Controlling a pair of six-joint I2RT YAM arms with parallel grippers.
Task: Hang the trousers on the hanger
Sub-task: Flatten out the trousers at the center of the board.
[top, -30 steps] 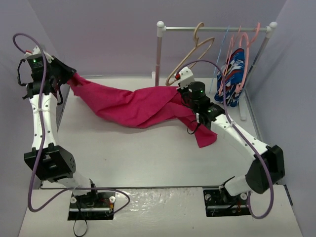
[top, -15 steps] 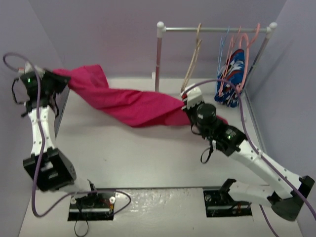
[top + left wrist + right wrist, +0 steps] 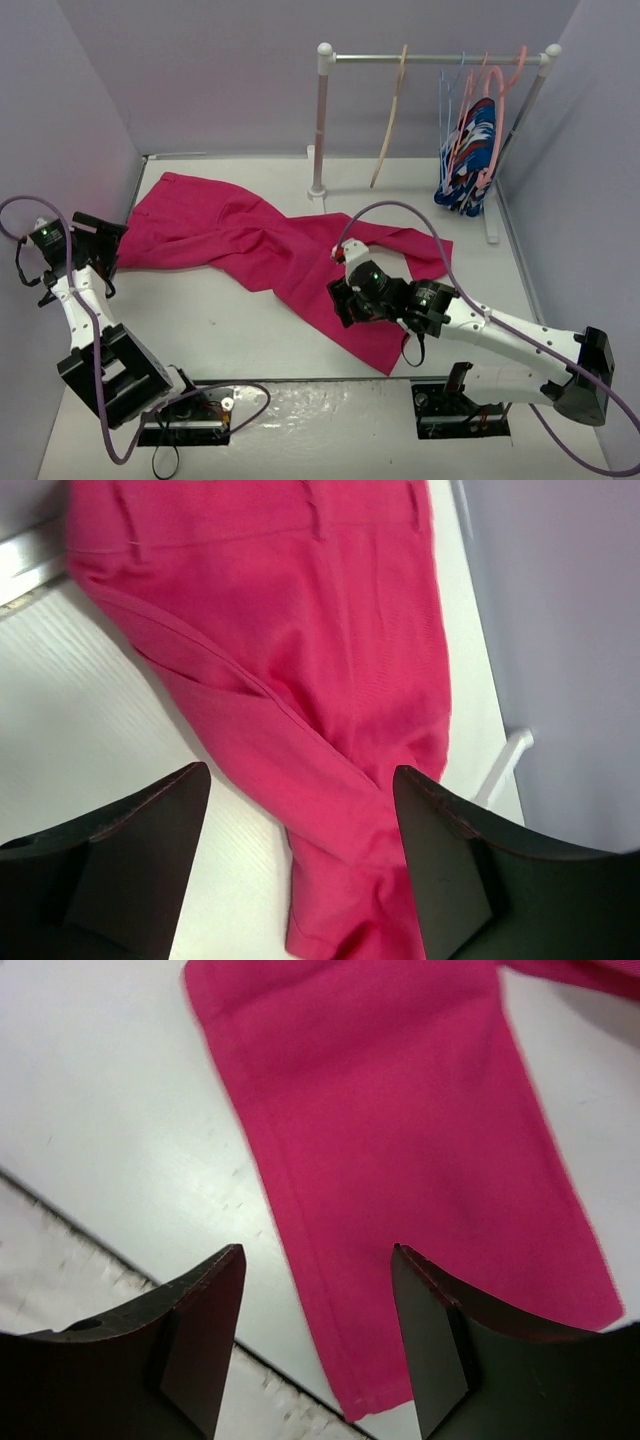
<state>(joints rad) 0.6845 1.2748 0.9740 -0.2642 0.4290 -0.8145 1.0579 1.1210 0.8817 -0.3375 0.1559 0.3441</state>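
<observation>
We see a flat white tabletop (image 3: pixel 240 330) enclosed on three sides by plain pale lilac walls (image 3: pixel 200 70), with a white-posted metal clothes rail (image 3: pixel 430 59) standing at its far right under soft even light.

1 trousers (image 3: pixel 250 245), 1 beige hanger (image 3: pixel 391 120), 1 rack (image 3: pixel 322 120), 1 patterned garment (image 3: pixel 470 150).

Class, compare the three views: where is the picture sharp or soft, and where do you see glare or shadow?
Top external: even light, sharp throughout, faint glare on the near edge of the table. Left wrist: trousers crisp, the dark fingers soft-edged. Right wrist: trousers sharp too, fingers in shadow.
</observation>
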